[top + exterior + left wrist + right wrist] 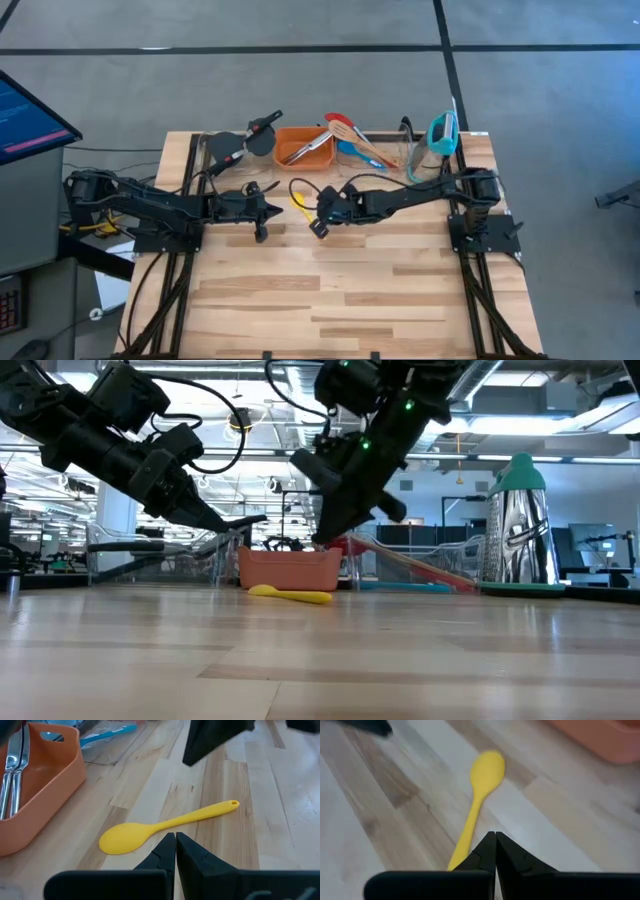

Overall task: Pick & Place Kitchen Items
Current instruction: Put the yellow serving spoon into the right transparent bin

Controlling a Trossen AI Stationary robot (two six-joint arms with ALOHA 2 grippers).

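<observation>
1. Your target is the yellow silicone spoon, lying flat on the pale wooden table. In the high view it sits just below the frame's centre, between the two arms and just below the orange rectangular plastic bin, apart from the bin's wall.
2. Nothing is held yet. The right gripper hangs over the spoon's handle with its jaws pressed together and empty, so you must open them wide before lowering.
3. Judging from the right wrist view, the handle runs almost along the line of the fingers. Turn the wrist so the jaws straddle the handle crosswise, and aim at mid-handle rather than the bowl.
4. Come straight down until the fingertips nearly meet the wood. The spoon is thin and flat and will likely skid if nudged sideways.
5. The left gripper, also closed and empty, points at the spoon from the frame's left in the high view. Hold it back so the arms do not meet.
6. The bin already holds metal tongs. Lift clear of its rim.
</observation>
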